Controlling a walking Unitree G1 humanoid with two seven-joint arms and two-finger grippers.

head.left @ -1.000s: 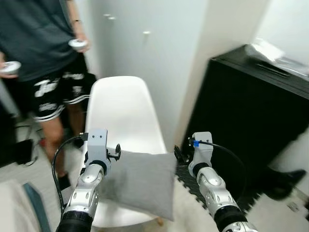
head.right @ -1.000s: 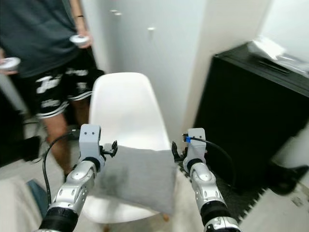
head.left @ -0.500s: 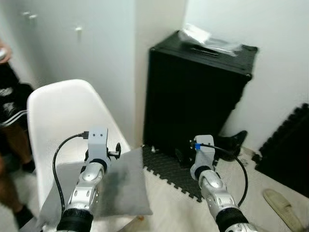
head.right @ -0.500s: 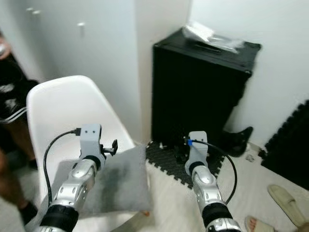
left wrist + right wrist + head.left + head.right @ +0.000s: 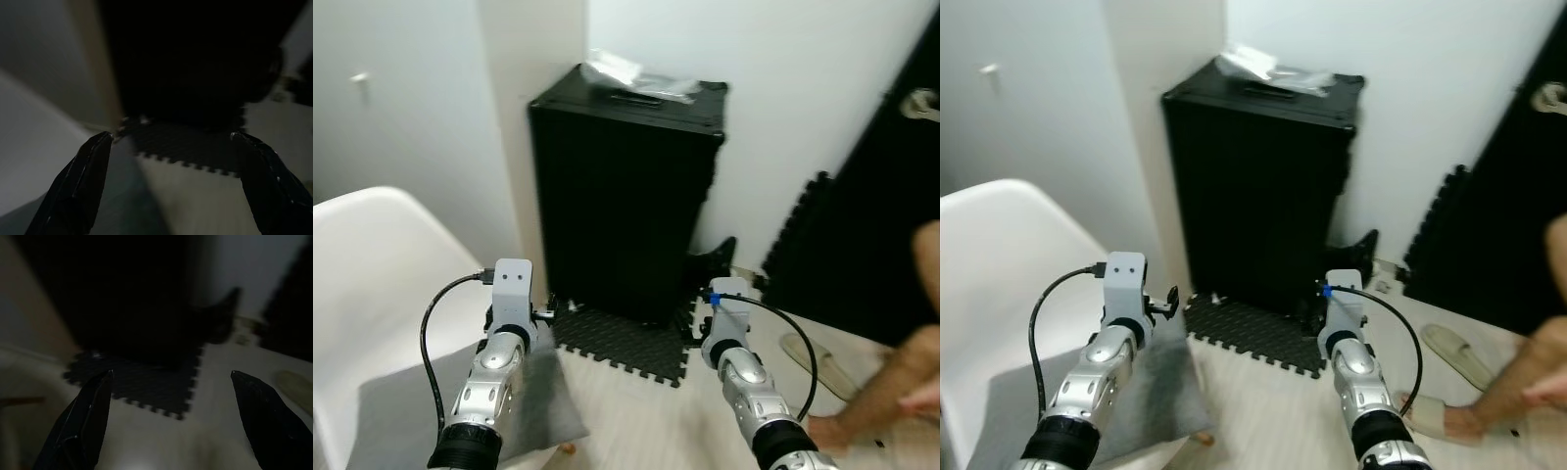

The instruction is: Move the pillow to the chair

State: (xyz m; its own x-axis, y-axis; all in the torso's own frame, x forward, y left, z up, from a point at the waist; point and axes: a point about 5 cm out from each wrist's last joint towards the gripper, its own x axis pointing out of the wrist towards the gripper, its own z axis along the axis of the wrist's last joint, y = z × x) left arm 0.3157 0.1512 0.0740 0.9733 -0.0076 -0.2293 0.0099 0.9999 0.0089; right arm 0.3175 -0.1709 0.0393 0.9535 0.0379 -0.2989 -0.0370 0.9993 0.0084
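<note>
grey pillow [image 5: 1151,392] flat on white chair [image 5: 999,284], corner toward mat [image 5: 1253,333]

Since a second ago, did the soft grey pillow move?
No. The soft grey pillow was already lying on the white plastic chair's seat; now it still lies there, beside the left end effector.

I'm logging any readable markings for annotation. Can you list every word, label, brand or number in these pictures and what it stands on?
None can be read.
black case: no lettering can be made out; the clear plastic bag on top is too blurred to tell.
white chair and grey pillow: plain.
Blue tag on the right gripper's wrist: no readable text.
</note>
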